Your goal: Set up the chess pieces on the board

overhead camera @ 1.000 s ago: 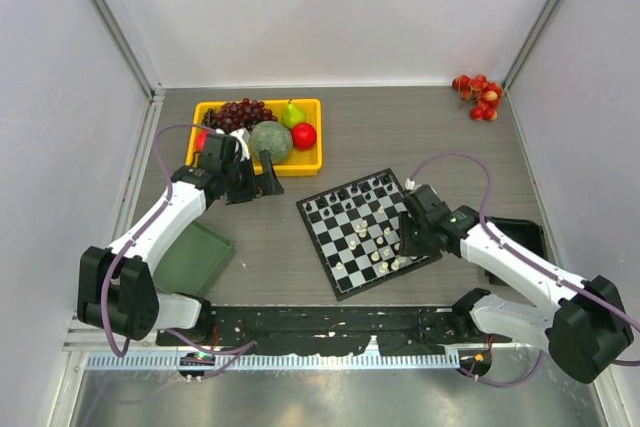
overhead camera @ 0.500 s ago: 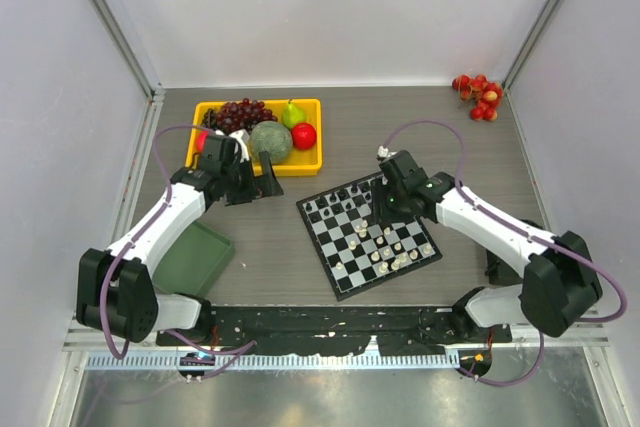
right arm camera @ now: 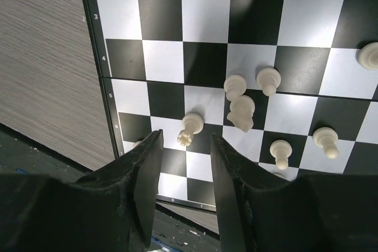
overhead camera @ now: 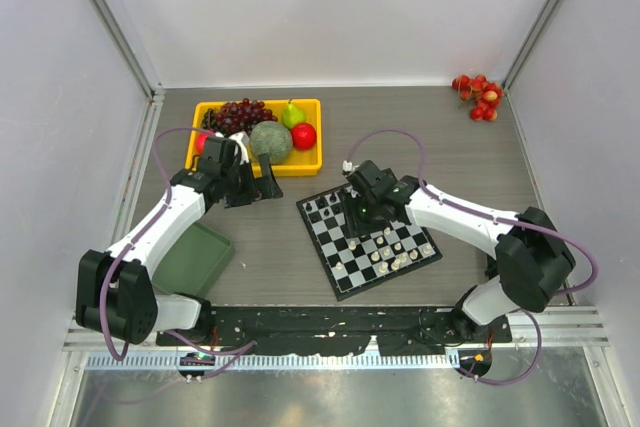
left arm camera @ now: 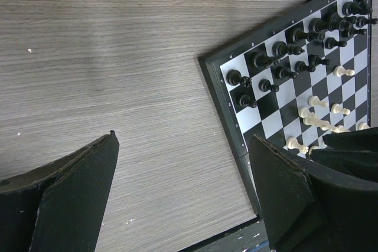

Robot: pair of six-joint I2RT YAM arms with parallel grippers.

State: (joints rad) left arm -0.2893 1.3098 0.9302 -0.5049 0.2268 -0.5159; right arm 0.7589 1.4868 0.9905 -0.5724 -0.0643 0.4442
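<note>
The right gripper (right arm camera: 184, 172) has swung in across the small checkered chessboard (overhead camera: 368, 232) lying just below the yellow tray (overhead camera: 305, 164), narrow-open fingers straddling an upright cream-white chess piece (right arm camera: 189, 127), probably to grab it, while the left gripper (left arm camera: 183, 193) is idling wide open.

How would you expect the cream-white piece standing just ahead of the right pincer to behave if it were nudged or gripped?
The cream-white piece stands upright, so a nudge would probably slide it or tip it over. It looks tiny and light, so the right pincer may flick it away. Its rounded shape might slip between the fingers.
</note>
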